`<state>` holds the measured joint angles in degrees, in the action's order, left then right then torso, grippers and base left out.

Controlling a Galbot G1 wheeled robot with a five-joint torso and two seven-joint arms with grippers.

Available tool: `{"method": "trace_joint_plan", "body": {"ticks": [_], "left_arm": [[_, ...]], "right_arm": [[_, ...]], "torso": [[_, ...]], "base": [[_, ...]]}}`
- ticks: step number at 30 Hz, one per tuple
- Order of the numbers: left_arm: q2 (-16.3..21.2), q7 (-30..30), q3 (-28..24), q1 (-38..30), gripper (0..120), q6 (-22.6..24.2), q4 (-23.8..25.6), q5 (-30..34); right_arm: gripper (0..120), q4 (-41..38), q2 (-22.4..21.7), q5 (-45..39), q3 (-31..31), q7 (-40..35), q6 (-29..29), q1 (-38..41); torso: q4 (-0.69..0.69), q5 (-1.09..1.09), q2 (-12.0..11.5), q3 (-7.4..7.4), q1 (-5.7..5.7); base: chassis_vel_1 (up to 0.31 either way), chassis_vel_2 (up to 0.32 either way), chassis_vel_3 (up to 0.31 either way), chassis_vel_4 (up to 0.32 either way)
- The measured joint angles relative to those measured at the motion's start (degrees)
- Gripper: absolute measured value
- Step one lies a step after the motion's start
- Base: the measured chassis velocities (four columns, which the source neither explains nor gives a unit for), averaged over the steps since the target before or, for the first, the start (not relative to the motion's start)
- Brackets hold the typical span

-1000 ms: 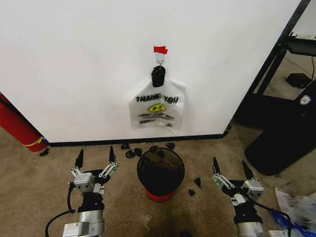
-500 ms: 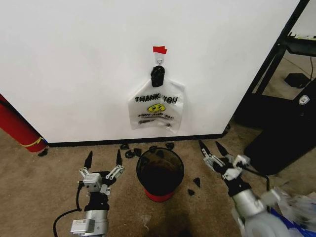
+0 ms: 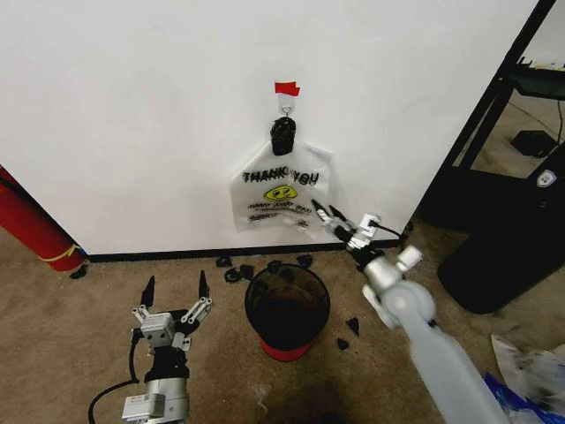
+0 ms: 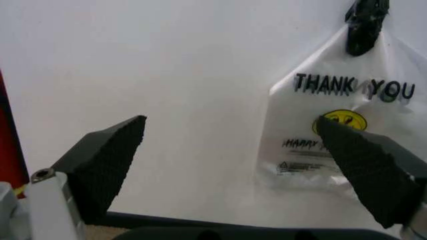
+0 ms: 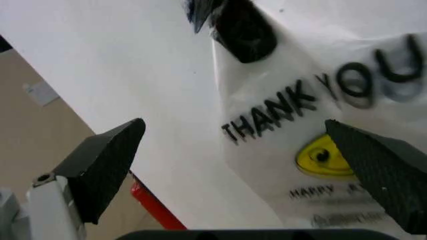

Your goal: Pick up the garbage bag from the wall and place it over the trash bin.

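The garbage bag (image 3: 281,201), see-through plastic printed THANK YOU with a yellow smiley, hangs flat on the white wall (image 3: 132,115). It is held by a small hook (image 3: 285,108) under a red tape strip (image 3: 286,88), with a black knot (image 3: 282,134) at its top. Below it the dark trash bin (image 3: 265,336) with a red base band stands on the carpet. My right gripper (image 3: 325,210) is raised and open at the bag's lower right corner. The right wrist view has the bag (image 5: 287,150) close between its fingers (image 5: 100,165). My left gripper (image 3: 176,284) stands open, low and left of the bin.
A red cylinder with a yellow band (image 3: 35,225) leans at the far left. A black shelf frame (image 3: 494,97) and a bulky black object (image 3: 512,238) stand at the right. Black scraps (image 3: 265,265) lie by the baseboard (image 3: 177,254). Plastic litter (image 3: 530,371) lies at bottom right.
My right arm has swung forward and left, to the bag's lower right corner. The left gripper has barely shifted. The bag still hangs.
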<state>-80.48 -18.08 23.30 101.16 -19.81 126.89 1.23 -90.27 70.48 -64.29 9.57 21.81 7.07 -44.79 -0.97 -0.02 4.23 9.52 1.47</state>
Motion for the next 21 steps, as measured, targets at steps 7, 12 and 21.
{"method": "trace_joint_plan", "body": {"ticks": [7,12,21], "left_arm": [[-0.6,-0.29,0.55,0.64,100,-0.59,0.53,-0.57],[-0.75,-0.53,0.82,0.94,100,-0.78,0.89,-0.57],[-1.7,-0.63,0.9,1.87,100,-1.08,1.43,-1.11]], "right_arm": [[100,7.3,3.21,-0.01,-3.07,1.18,0.06,8.04],[100,11.97,6.52,1.28,-4.33,1.66,-0.16,10.53],[100,18.25,9.63,2.28,-3.92,2.18,-1.18,15.3]], "torso": [[-0.02,0.01,0.0,0.0,0.0],[-0.01,0.02,0.0,0.0,0.0],[-0.02,0.01,0.0,0.0,-0.01]], "base": [[0.0,0.0,0.0,0.0],[0.0,0.0,0.0,0.0],[0.0,0.0,0.0,0.0]]}}
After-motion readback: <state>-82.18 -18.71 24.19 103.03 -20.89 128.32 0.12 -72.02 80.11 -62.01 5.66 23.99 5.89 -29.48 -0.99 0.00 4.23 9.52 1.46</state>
